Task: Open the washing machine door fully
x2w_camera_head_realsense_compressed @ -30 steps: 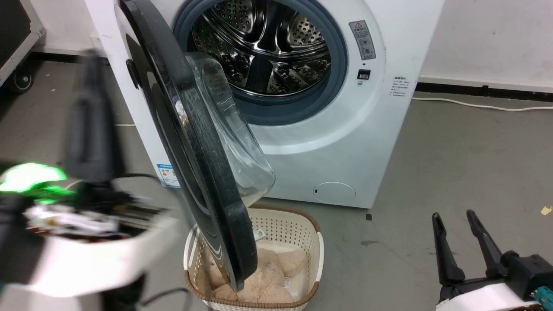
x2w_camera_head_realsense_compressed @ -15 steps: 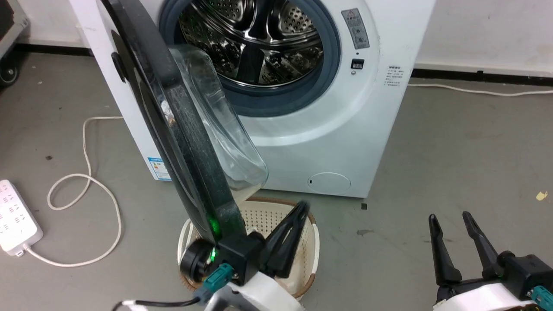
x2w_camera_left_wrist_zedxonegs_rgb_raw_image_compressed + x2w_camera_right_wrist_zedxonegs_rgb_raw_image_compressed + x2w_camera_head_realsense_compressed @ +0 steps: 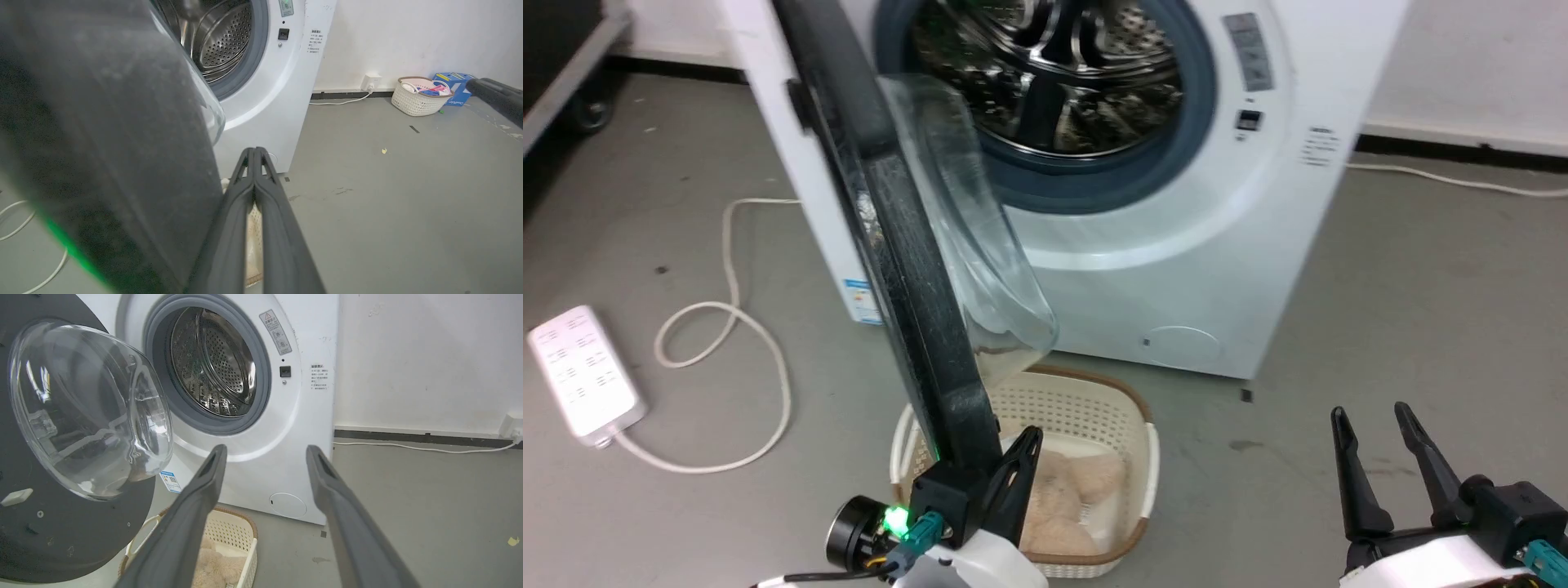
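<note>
Door: one, swung out from the left edge of the machine. The disc stands upright, edge-on to the head camera, with its glass bowl facing right toward the drum. Its lower rim hangs over one basket.

Left pincer: fingers pressed together, gripping nothing, just beside the door's lower rim. Contact cannot be determined.

Right pincer: fingers spread, empty, well apart from the door.

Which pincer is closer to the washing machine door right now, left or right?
Left. The left pincer sits shut right beside the lower edge of the washing machine door; the right pincer hangs open, well off to the door's right.
</note>
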You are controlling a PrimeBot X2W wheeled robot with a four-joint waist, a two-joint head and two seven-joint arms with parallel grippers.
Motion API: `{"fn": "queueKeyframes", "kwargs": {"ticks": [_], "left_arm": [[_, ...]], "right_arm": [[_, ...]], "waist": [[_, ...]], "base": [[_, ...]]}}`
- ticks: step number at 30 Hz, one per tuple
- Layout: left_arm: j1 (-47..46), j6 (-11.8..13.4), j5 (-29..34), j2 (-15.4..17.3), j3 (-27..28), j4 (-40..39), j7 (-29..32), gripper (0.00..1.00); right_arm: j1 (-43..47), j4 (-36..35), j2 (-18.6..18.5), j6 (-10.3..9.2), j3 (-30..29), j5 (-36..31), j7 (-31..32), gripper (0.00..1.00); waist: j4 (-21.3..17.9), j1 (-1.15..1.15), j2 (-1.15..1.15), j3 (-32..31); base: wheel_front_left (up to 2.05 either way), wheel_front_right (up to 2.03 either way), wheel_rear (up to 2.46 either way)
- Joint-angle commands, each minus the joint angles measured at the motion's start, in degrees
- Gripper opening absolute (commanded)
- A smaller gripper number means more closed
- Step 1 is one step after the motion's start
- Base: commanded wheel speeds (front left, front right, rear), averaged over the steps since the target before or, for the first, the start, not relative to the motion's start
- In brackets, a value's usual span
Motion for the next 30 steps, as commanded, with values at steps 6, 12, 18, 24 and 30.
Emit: {"fn": "queueKeyframes", "kwargs": {"ticks": [6, 12, 18, 24, 30], "left_arm": [[1.3, 1.1, -0.7, 0.7, 1.2, -0.1, -0.7, 0.00], [1.7, 1.6, -1.1, 1.5, 1.8, -0.7, -0.1, 0.00], [0.7, 2.5, -2.7, 3.4, 5.3, -1.5, 0.3, 0.00], [-2.4, 3.0, -5.4, 7.5, 12.3, -0.9, 0.4, 0.00], [-7.4, 2.5, -8.1, 13.7, 20.0, 2.8, 0.6, 0.00]], "right_arm": [[0.5, 0.3, 0.2, -0.04, -0.3, 0.5, -0.1, 1.00], [0.8, 0.7, 0.2, -0.04, 0.0, 0.9, 0.0, 1.00], [-0.1, 0.6, 0.2, -0.04, 2.1, 0.6, 0.5, 1.00], [-2.1, -0.8, 0.2, -0.04, 2.8, -0.8, 2.1, 1.00], [-3.7, -2.7, -0.3, -0.04, 3.0, -2.9, 4.2, 1.00]], "waist": [[7.0, 0.00, 0.00, -0.7], [13.7, 0.00, 0.00, -0.7], [17.9, 0.00, 0.00, 1.0], [18.6, 0.00, 0.00, 5.6], [17.8, 0.00, 0.00, 10.9]], "base": [[0.00, 0.00, 0.00], [0.00, 0.00, 0.00], [0.00, 0.00, 0.00], [0.00, 0.00, 0.00], [0.00, 0.00, 0.00]]}}
